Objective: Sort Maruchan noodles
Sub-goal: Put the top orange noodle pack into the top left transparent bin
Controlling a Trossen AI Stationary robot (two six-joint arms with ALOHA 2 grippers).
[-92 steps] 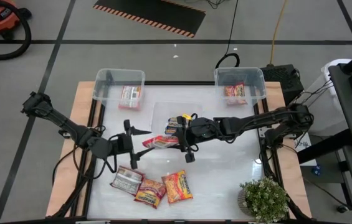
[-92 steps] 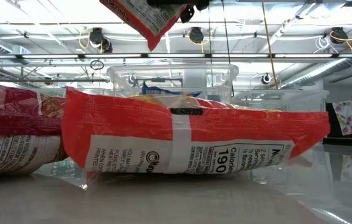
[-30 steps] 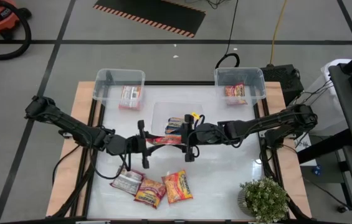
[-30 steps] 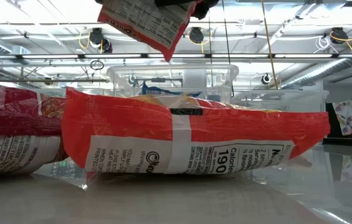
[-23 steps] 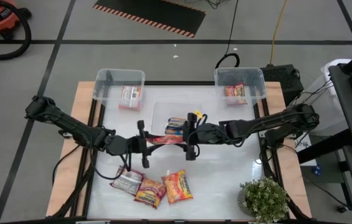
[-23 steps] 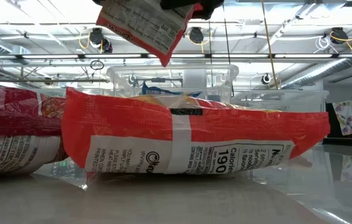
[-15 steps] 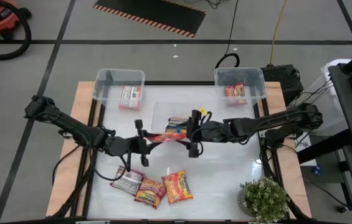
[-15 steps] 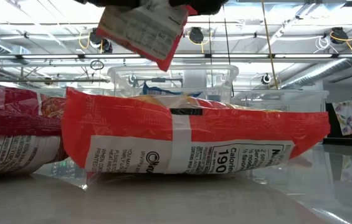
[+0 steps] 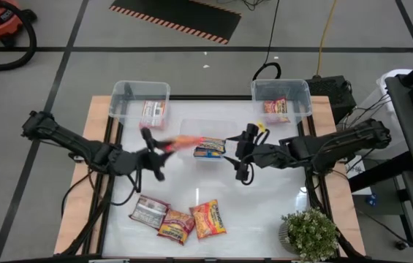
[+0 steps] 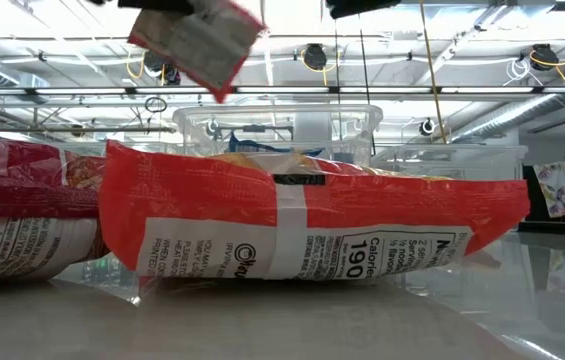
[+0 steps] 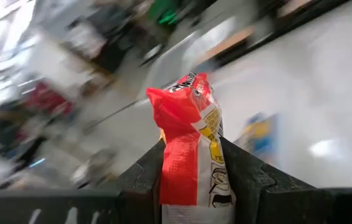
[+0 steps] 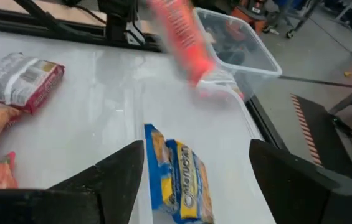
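Note:
My left gripper is shut on a red noodle packet and holds it in the air left of the middle clear bin. In the low view the same packet shows high above the table. My right gripper stands open and empty to the right of that bin, above two blue-yellow packets that lie side by side on the bin's floor. Three more packets lie flat on the table near its front edge. My left gripper pinches the red packet between its two fingers, one on each flat face. The fingers come at it about level from the table's left. The packet's free end sticks out past the fingertips. The packet is lifted clear of the table.
A clear bin at the far left holds a red-and-white packet. A second clear bin at the far right holds an orange-red packet. A potted plant stands at the front right corner.
Both grippers were at the red packet over the table's middle. My right gripper has let go of it and drawn back toward the table's right edge. My left gripper has carried the packet toward the table's far side, rolling it as it went.

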